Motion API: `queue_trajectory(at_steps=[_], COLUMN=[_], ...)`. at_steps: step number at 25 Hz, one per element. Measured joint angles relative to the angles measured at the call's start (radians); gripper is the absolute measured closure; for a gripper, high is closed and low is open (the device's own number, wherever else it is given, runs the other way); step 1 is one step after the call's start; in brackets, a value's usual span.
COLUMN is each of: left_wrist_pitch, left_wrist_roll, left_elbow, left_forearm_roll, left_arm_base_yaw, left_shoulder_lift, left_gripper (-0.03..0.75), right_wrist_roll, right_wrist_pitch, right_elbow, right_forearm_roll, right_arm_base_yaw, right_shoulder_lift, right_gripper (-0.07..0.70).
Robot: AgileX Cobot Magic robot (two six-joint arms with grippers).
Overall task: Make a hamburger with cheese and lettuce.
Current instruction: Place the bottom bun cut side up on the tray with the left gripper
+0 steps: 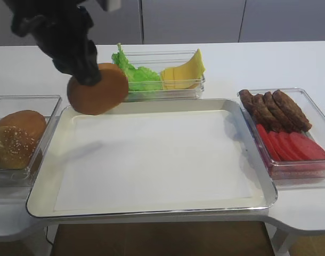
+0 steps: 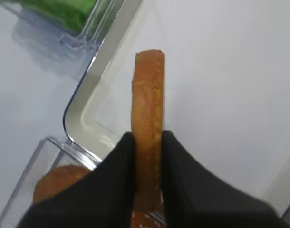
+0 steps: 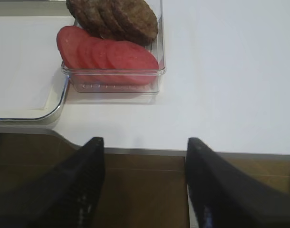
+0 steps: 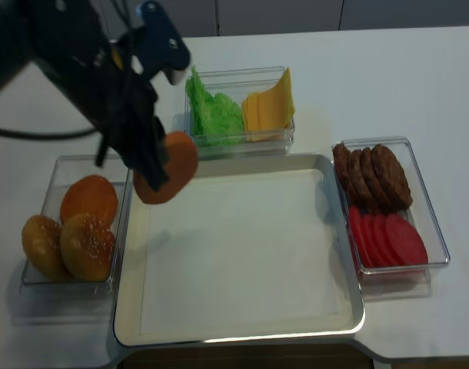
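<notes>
The left claw [image 1: 88,74] grips the bun half [image 1: 97,88] on edge, clear above the tray's [image 1: 152,210] back-left corner. Behind the tray one box holds lettuce [image 1: 136,74] and cheese [image 1: 184,72]. The right claw [image 3: 142,190] hangs open off the bench [image 3: 230,85] edge, near the tomato slices [image 3: 107,54].

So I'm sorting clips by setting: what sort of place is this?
Likely a lab mock-up of a burger station: a steel tray on a white table, ringed by clear tubs of buns, lettuce, patties.
</notes>
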Motion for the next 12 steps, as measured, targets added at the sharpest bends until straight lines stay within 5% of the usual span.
queue_trajectory(at_steps=[9, 12], left_wrist_pitch=[-0.166, -0.182], left_wrist_roll=[0.002, -0.014], left_elbow=[0.000, 0.000], left_forearm_roll=[0.141, 0.198], left_arm_base_yaw=[-0.182, -0.234], left_shoulder_lift=[0.153, 0.192], left_gripper=[0.612, 0.613], right_wrist_roll=[0.000, 0.000], right_wrist_pitch=[0.000, 0.000], right_elbow=[0.000, 0.000], right_forearm_roll=[0.000, 0.000], right_arm_base_yaw=[0.000, 0.000], right_shoulder_lift=[0.000, 0.000], right_gripper=[0.201, 0.202])
